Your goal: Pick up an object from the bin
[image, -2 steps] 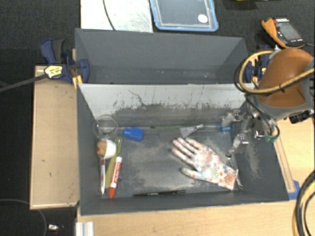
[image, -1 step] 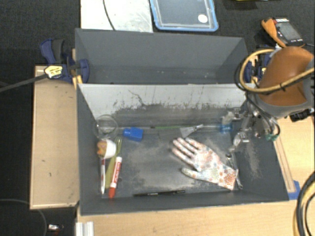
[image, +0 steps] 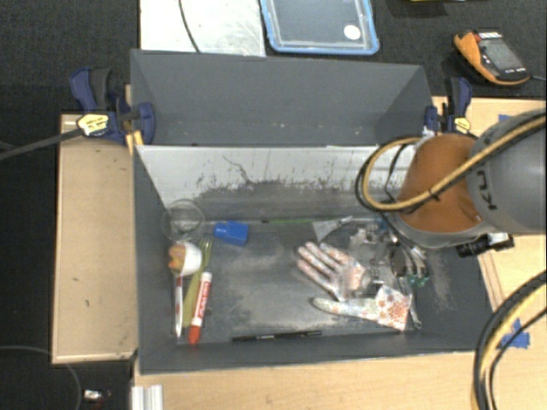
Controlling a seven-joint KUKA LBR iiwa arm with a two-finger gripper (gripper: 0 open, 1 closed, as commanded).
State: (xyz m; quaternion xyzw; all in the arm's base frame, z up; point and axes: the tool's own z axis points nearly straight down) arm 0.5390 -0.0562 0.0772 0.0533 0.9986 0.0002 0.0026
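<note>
hand (image: 389, 259) hangs by the bin's (image: 256, 293) right wall over a white-and-red patterned glove (image: 335, 272), long axis slanting toward the back-left corner; can't tell if the hand's open or closed

Arm (image: 513, 182) enters from 3 o'clock, grey link sloping down toward 9 o'clock; orange wrist cover (image: 438, 196) at its end; cable (image: 373, 178) looped at the cover's 9 o'clock; gripper (image: 386, 259) hangs at the cover's 7 o'clock, pointing down.

Even, rather dim light from above leaves the bin (image: 256, 165) with a paler, brighter back wall, a darker grey floor and only soft, faint shadows.
</note>
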